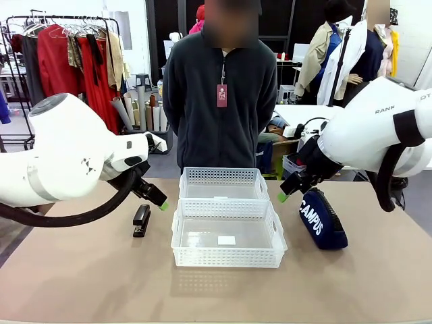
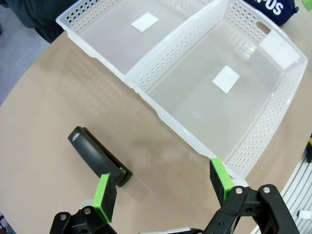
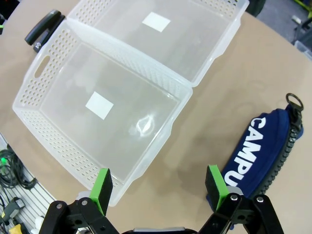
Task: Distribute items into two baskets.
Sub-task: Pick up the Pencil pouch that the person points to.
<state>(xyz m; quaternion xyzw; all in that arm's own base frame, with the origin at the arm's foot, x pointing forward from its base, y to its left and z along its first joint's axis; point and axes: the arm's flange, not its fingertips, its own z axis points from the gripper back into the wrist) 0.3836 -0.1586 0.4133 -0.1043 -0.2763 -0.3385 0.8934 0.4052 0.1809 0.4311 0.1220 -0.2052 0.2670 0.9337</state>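
Observation:
Two translucent-white lattice baskets sit one behind the other mid-table, both empty: the near basket [image 1: 227, 234] [image 2: 224, 92] [image 3: 102, 105] and the far basket [image 1: 223, 183] [image 2: 131, 29] [image 3: 161, 29]. A black stapler [image 1: 141, 220] [image 2: 100, 156] [image 3: 45, 27] lies left of them. The navy "CAMPUS" pouch [image 1: 322, 219] [image 3: 265, 148] [image 2: 275, 6] lies to their right. My left gripper [image 1: 162, 204] [image 2: 163, 187] hangs open high above the table, beside the stapler's end. Above the pouch's near side, my right gripper [image 1: 283, 196] [image 3: 158, 183] hovers open, holding nothing.
A person [image 1: 219, 101] stands at the far edge of the tan table [image 1: 101, 277], hands behind the back. A clothes rack [image 1: 67, 54] stands at the back left. Bare tabletop lies in front of the baskets.

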